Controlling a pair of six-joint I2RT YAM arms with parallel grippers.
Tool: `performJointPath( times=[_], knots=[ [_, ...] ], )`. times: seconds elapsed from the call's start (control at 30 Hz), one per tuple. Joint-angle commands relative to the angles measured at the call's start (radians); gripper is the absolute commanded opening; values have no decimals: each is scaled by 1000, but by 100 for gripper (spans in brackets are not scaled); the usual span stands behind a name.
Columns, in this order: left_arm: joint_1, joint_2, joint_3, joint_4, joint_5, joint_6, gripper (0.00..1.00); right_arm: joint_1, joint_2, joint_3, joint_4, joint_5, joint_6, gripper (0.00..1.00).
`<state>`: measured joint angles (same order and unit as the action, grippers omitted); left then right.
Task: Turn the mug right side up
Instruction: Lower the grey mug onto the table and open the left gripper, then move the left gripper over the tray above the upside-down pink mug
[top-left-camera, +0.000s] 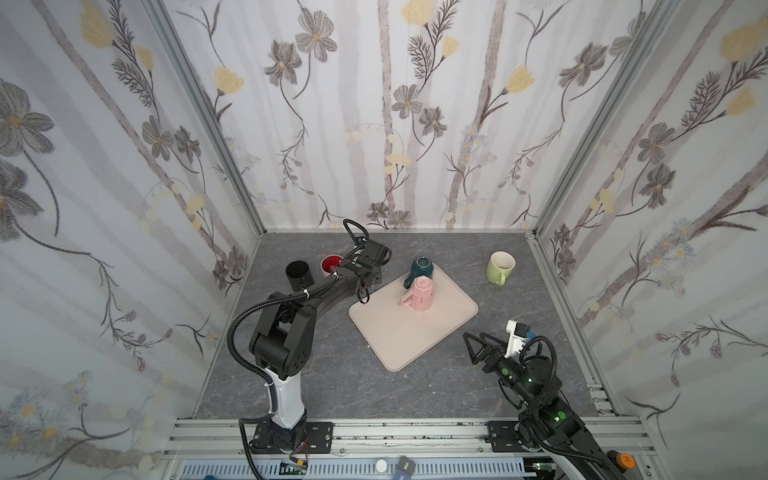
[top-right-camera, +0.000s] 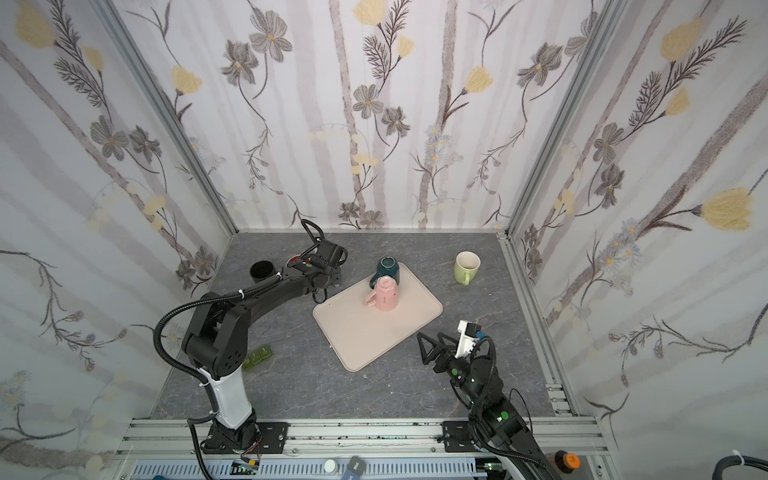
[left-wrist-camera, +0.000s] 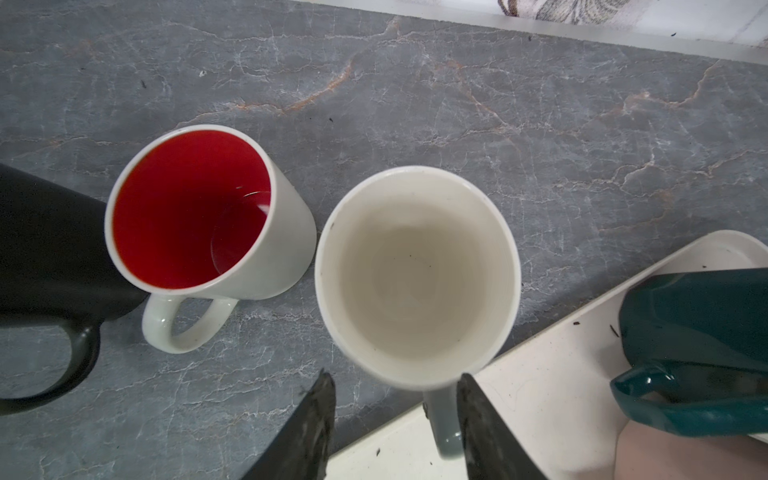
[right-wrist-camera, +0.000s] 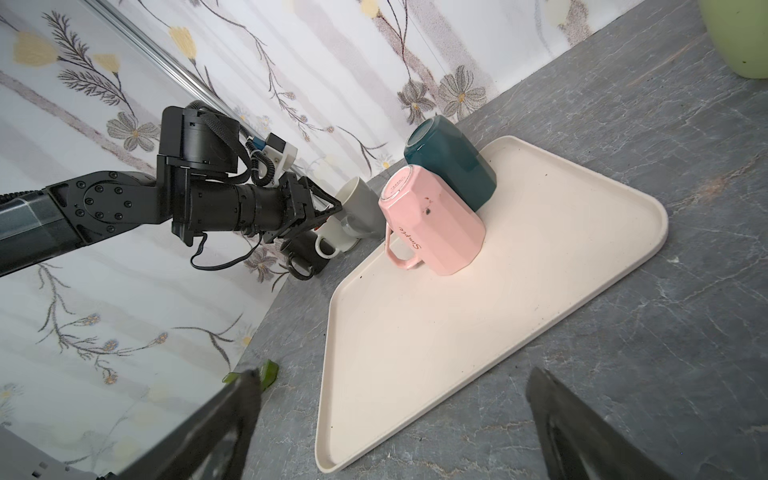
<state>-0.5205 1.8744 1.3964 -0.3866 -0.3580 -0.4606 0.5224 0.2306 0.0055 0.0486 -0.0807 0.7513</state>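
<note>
A mug (left-wrist-camera: 417, 278), grey outside and off-white inside, stands upright on the grey table beside the tray's corner; it also shows in the right wrist view (right-wrist-camera: 361, 203). My left gripper (left-wrist-camera: 395, 377) hangs over it, open. The grey handle (left-wrist-camera: 444, 419) lies between the jaws, close to one finger (left-wrist-camera: 478, 415) and well apart from the opposite one. Both top views hide this mug under the left wrist (top-left-camera: 361, 270). A pink mug (top-left-camera: 422, 295) and a teal mug (top-left-camera: 422, 270) stand upside down, touching, on the beige tray (top-left-camera: 407, 332). My right gripper (top-left-camera: 473, 336) is open and empty near the tray's right corner.
A white mug with a red inside (left-wrist-camera: 199, 208) and a black mug (left-wrist-camera: 45, 249) stand upright just left of the grey mug. A light green mug (top-left-camera: 500, 266) stands upright at the back right. A small green object (top-right-camera: 257, 357) lies by the left arm's base.
</note>
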Motion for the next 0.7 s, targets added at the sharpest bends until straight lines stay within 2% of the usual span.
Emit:
performJointPath(
  times=[0.0, 0.17, 0.3, 0.43, 0.47, 0.6, 0.67],
  knots=[
    [0, 1, 1, -21, -30, -8, 59, -1, -1, -65, 8, -18, 14, 100],
    [-1, -47, -21, -14, -11, -10, 79, -2, 8, -62, 8, -19, 17, 100],
    [-14, -118, -58, -19, 2, -12, 87, -4, 22, -62, 9, -18, 29, 100],
    [-69, -220, -145, 49, 19, 27, 93, -6, 29, -57, 8, -33, 33, 100],
    [-83, -243, -168, 73, 40, 41, 94, -7, 29, -56, 8, -39, 34, 100],
    [-127, -301, -254, 206, 253, 89, 98, -9, 31, -50, 7, -56, 40, 100],
    [-147, -303, -268, 240, 306, 93, 99, -12, 33, -47, 4, -62, 35, 100]
  ],
)
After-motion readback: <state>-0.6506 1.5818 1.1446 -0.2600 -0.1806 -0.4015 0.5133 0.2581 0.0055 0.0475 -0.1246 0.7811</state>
